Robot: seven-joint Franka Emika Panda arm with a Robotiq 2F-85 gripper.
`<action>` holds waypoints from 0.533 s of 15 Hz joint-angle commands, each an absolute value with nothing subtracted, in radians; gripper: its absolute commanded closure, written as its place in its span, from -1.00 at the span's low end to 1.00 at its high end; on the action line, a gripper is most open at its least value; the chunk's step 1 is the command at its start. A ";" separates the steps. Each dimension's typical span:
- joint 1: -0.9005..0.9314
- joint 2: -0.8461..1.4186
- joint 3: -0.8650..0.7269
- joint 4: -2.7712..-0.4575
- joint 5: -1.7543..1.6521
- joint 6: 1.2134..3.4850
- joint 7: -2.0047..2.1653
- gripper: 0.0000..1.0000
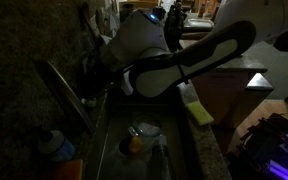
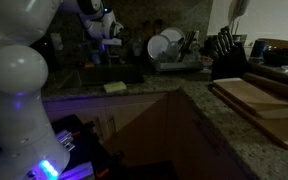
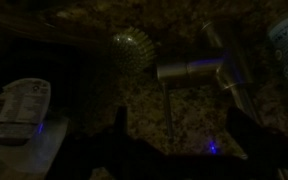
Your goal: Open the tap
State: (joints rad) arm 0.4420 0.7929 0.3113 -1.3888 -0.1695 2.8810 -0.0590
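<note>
White arm (image 1: 199,58) above sink (image 1: 110,132); tap (image 1: 66,92), bottle (image 1: 54,146) alongside

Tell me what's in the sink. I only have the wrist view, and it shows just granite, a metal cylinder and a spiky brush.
Observer: In an exterior view the sink holds a pale bowl, with an orange item beside it.
Operator: Where does the spout run?
Observer: The tap slants over one long side of the sink, and a blue-labelled bottle stands on the counter on that same side.
Operator: Anything on the opposite side?
Observer: A yellow sponge lies on the counter edge there, below the robot's forearm.
</note>
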 commanded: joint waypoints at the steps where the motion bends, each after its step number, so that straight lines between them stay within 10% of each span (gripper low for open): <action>1: 0.392 0.888 0.394 -1.293 -0.120 2.874 -0.195 -1.00; 8: 0.415 0.922 0.360 -1.251 -0.145 2.887 -0.158 -1.00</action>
State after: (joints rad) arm 0.4155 0.8949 0.3570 -1.2779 -0.1474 2.8832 -0.1526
